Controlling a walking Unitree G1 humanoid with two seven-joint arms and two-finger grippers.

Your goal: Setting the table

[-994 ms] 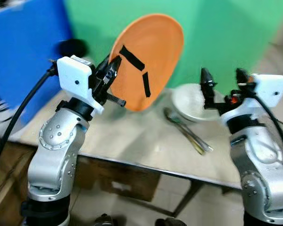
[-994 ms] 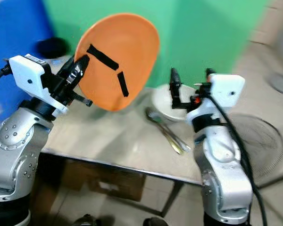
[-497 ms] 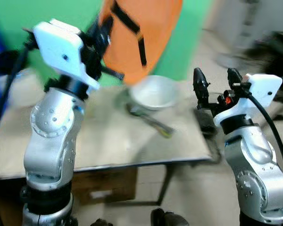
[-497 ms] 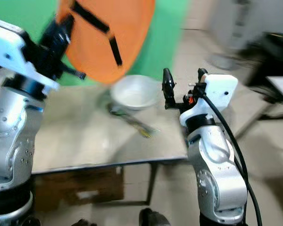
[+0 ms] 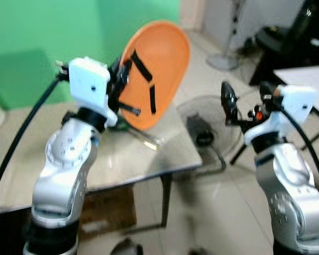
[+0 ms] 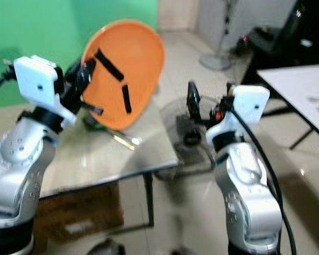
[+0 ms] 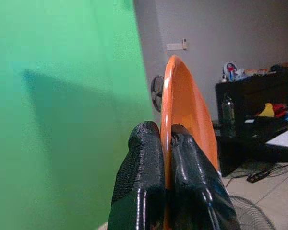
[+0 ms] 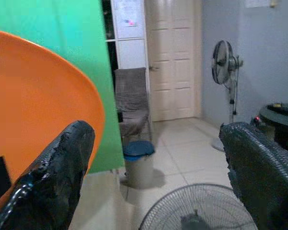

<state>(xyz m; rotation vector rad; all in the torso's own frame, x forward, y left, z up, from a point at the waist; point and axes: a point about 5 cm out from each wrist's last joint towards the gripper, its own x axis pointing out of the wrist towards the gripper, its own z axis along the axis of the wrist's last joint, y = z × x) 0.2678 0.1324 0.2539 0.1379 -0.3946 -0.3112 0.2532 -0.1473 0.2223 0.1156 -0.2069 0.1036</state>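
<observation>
Your left gripper (image 7: 165, 143) pinched the round orange plastic plate's (image 5: 157, 66) rim, carrying it upright above the table (image 5: 127, 159); your right gripper (image 5: 244, 95) gaped, empty.

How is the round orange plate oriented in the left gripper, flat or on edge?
On edge: the round orange plate stands nearly upright, its rim pinched by the left gripper.

You're looking at a smooth orange plate (image 5: 158, 69), plastic by its look, with matt black tape strips (image 5: 142, 65) across it. Your left gripper (image 7: 165, 143) pinches its rim with textured, slightly glossy black fingers (image 7: 137, 177). The table (image 5: 122, 159) top is smooth, faintly shiny; the tiled floor (image 6: 308, 175) gleams.
</observation>
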